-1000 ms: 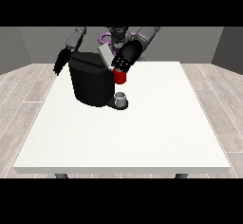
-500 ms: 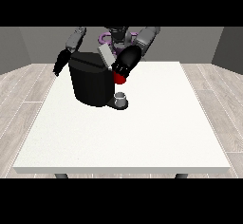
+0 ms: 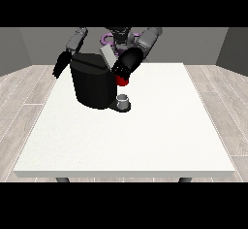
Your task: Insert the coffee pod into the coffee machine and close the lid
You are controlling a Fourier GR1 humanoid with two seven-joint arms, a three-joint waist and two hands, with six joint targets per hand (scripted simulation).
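Floor at the left: pale wood-look planks are seen running beside the table; a grey wall is seen behind them.
Hand at the view's left: the black hand is held off the table's far left edge, just beside the coffee machine's upper corner; its fingers are pointed downward, but whether they are spread or curled cannot be told.
Table: a large white top is shown, with dark legs glimpsed under the near edge; most of its surface is seen bare and evenly lit.
Coffee machine: a black, boxy body is stood on the far left part of the table; a grey lid flap is tilted up at its top.
Grey thing: a small grey cup-like thing is seen on the machine's low base, at its right; it cannot be told for the pod.
Red thing at the machine: a red thing is seen just above the grey thing.
Hand at the view's right: the black hand is held against the machine's upper right side, directly over the red thing; its finger posture cannot be told.
Floor at the right: more planks and grey wall are seen.
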